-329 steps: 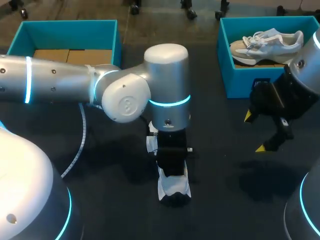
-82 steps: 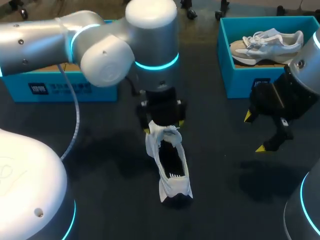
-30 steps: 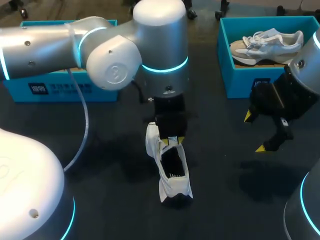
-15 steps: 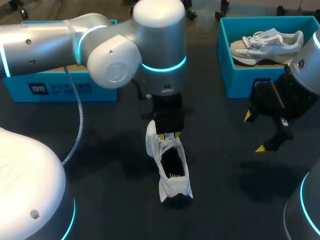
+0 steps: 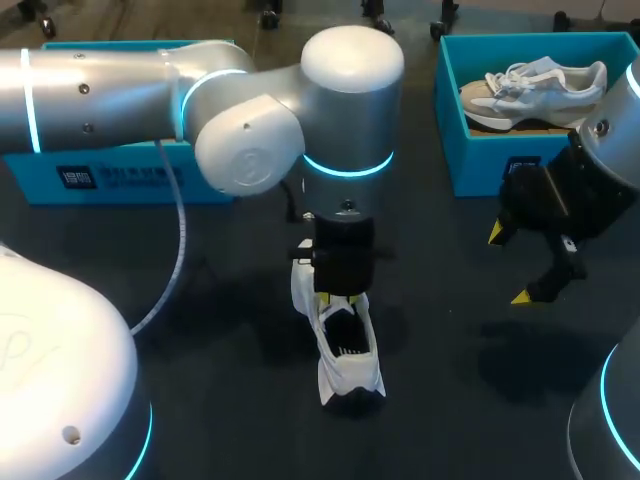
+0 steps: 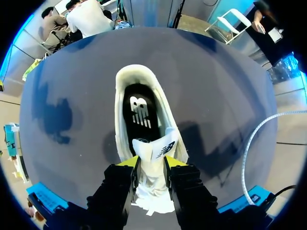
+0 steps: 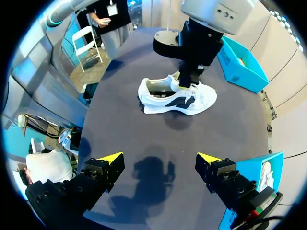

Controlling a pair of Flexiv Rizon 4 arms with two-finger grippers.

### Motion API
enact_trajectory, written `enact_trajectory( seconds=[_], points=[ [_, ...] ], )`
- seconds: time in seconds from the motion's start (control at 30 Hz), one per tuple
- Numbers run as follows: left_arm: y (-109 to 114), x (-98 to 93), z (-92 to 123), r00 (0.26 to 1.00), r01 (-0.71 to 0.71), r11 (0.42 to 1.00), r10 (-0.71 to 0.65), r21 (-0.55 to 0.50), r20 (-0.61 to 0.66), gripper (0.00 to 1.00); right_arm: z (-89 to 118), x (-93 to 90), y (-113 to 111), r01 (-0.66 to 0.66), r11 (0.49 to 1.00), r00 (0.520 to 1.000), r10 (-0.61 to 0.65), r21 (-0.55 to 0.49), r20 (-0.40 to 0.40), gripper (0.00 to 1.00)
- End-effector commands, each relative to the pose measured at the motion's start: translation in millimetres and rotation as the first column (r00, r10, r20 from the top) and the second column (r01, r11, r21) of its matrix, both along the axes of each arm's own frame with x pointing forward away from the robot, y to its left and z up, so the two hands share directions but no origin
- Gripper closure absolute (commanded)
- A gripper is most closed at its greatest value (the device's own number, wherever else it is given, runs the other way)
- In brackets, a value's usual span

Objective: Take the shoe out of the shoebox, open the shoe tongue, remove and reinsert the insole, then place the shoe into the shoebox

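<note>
White shoe [image 5: 348,358] stands upright on its sole on the dark counter [image 5: 220,310], lower centre of the head view, with a dark mark on its side. Tongue [image 6: 156,151] is lifted up, mouth wide open. Black insole [image 6: 138,113] lies inside, apparently flat. Teal left shoebox [image 5: 120,178] sits upper left. Teal right shoebox [image 5: 478,160], upper right, holds a pale shoe [image 5: 535,85].

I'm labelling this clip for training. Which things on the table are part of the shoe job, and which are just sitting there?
Part of the job:
white shoe on the table
its tongue, pinched by the left end effector
black insole inside it
left shoebox

Just there:
right shoebox
second shoe lying in it
right end effector, open, holding nothing
</note>
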State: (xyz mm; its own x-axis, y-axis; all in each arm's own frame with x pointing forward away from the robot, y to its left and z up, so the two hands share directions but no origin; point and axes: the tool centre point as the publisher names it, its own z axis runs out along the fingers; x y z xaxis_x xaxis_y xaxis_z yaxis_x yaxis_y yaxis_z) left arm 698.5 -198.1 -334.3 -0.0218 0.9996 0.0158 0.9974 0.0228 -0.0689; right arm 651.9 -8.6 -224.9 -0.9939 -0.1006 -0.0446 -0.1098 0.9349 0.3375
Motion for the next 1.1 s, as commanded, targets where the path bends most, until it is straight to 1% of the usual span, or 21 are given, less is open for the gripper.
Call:
enact_trajectory(
  seconds=[0.03,0.17,0.23,0.33,0.5,0.57,0.63,0.7,0.8,0.9,0.97,1.07,1.1],
  points=[
    [3,2.0,6,1.000,-0.003,0.999,0.003,-0.033,0.002,0.69,-1,1.1,1,-0.001,1.000,1.000,0.001,-0.002,-0.001,0.00],
    [10,4.2,16,1.000,-0.024,0.997,0.025,-0.072,0.015,0.69,-1,1.1,1,-0.001,1.000,1.000,0.001,-0.002,-0.001,0.00],
    [11,5.3,16,0.999,-0.029,0.996,0.030,-0.081,0.010,0.69,-1,1.1,1,-0.001,1.000,1.000,0.001,-0.002,-0.001,0.00],
    [8,3.7,10,0.999,-0.033,0.996,0.032,-0.084,-0.007,0.69,-1,1.1,1,-0.001,1.000,1.000,0.001,-0.002,-0.001,0.00],
    [-1,-3.2,-9,0.999,-0.042,0.995,0.039,-0.094,-0.024,0.67,-1,1.1,1,-0.001,1.000,1.000,0.001,-0.002,-0.001,0.00],
    [-1,-3.3,-12,0.998,-0.054,0.992,0.050,-0.113,-0.033,0.66,-1,1.1,1,-0.001,1.000,1.000,0.001,-0.002,-0.001,0.00],
    [3,-2.0,-12,0.998,-0.058,0.991,0.054,-0.122,-0.036,0.64,-1,1.1,1,-0.001,1.000,1.000,0.001,-0.002,-0.001,0.00],
    [7,-1.7,-7,0.998,-0.058,0.990,0.055,-0.126,-0.029,0.63,-1,1.1,1,-0.001,1.000,1.000,0.001,-0.002,-0.001,0.00],
    [14,-2.8,14,0.998,-0.065,0.986,0.065,-0.151,-0.007,0.63,-1,1.1,1,-0.001,1.000,1.000,0.001,-0.002,-0.001,0.00],
    [19,-2.5,34,0.995,-0.096,0.980,0.094,-0.174,-0.020,0.63,-1,1.1,1,-0.001,1.000,1.000,0.001,-0.002,-0.001,0.00],
    [20,-2.4,42,0.992,-0.124,0.977,0.123,-0.171,-0.020,0.61,-1,1.1,1,-0.001,1.000,1.000,0.001,-0.002,-0.001,0.00],
    [21,-4.1,52,0.981,-0.194,0.973,0.192,-0.124,-0.027,0.57,-1,1.1,1,-0.001,1.000,1.000,0.001,-0.002,-0.001,0.00],
    [21,-4.0,54,0.974,-0.226,0.968,0.224,-0.112,-0.037,0.38,-1,1.1,1,-0.001,1.000,1.000,0.001,-0.002,-0.001,0.00]
  ],
)
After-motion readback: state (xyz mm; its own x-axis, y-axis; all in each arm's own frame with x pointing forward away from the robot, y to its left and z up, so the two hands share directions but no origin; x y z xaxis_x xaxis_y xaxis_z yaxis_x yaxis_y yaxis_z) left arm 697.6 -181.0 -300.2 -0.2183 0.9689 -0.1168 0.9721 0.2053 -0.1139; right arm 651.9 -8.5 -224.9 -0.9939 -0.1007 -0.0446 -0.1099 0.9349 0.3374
